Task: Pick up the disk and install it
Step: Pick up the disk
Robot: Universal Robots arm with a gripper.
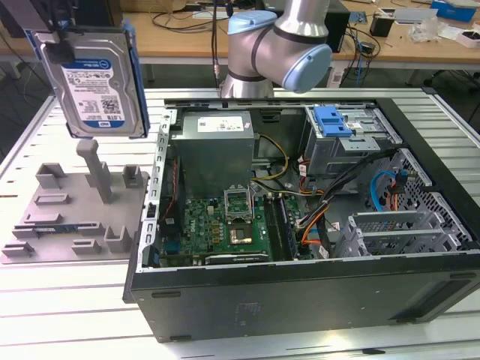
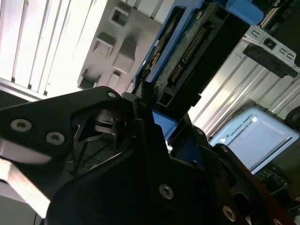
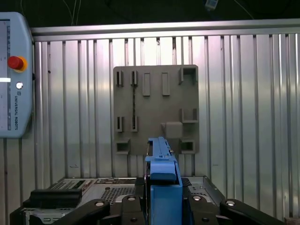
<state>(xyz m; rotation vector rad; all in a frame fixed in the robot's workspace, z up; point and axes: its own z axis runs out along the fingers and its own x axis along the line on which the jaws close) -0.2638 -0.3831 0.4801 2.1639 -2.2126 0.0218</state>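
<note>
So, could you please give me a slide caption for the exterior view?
The disk held upright in the air above the grey fixture plate, beside the open computer case.

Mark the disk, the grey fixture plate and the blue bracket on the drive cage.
the disk (image 1: 94, 79): exterior view, on its blue-and-white label.
grey fixture plate (image 1: 71, 212): exterior view, on a bare flat patch.
blue bracket (image 1: 332, 120): exterior view, on its top face.

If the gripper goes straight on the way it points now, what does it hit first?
Likely the grey fixture plate below, and the held disk would touch it before the gripper does. Depth is unclear.
</note>
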